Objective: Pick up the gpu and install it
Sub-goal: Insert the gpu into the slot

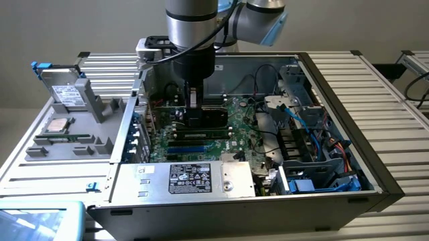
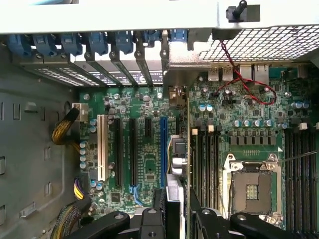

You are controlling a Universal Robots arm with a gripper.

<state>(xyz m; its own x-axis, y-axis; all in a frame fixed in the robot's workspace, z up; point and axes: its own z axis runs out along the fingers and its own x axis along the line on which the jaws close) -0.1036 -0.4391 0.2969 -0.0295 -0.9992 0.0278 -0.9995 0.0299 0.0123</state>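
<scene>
My gripper (image 1: pixel 194 111) reaches down into the open computer case (image 1: pixel 348 150) and is shut on the gpu (image 1: pixel 210 119), whose black cooler shows beside the fingers. In the wrist view the gpu (image 2: pixel 178 162) stands edge-on between the two black fingers (image 2: pixel 152 221). Its silver bracket (image 2: pixel 177 74) points toward the row of rear slot covers (image 2: pixel 119 64). The card hangs over the green motherboard (image 2: pixel 144 169), just beside the long blue slot (image 2: pixel 163 149). Whether its lower edge touches a slot is hidden.
A grey parts tray (image 1: pixel 74 143) at the exterior view's left holds a silver drive (image 1: pixel 67 93) and a processor (image 1: pixel 57 125). The power supply (image 1: pixel 194 178) sits at the case rear. The open processor socket (image 2: pixel 251 186), memory slots (image 2: pixel 207 164) and cables (image 1: pixel 308 125) crowd the card.
</scene>
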